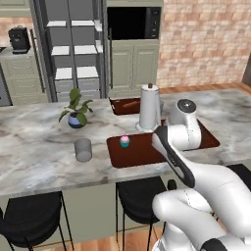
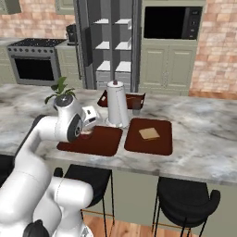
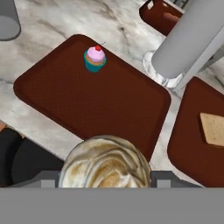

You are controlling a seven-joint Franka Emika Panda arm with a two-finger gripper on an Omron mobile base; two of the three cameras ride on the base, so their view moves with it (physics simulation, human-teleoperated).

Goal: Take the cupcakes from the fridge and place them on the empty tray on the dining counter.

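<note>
On the dining counter (image 1: 39, 147) lies the empty tray (image 3: 109, 105), dark reddish-brown. One of the cupcakes (image 3: 95, 59), with a teal wrapper and pink frosting, stands upright near the tray's far corner (image 1: 124, 140). My gripper (image 3: 105, 177) hovers over the tray's near edge, shut on a second cupcake (image 3: 105, 159) with swirled cream-brown frosting that sits between the two fingers. In the right base view the hand (image 2: 87, 121) hangs just above the tray (image 2: 99, 141). The fridge (image 1: 73, 54) stands open across the room, its white shelves showing.
A tall paper-towel roll (image 1: 149, 108) stands just behind the tray. A second brown tray with a tan slice (image 2: 149, 135) lies to the right, a third tray (image 1: 125, 105) behind. A potted plant (image 1: 76, 113) and grey cup (image 1: 83, 149) sit left. Black stools (image 1: 32, 220) line the counter's front.
</note>
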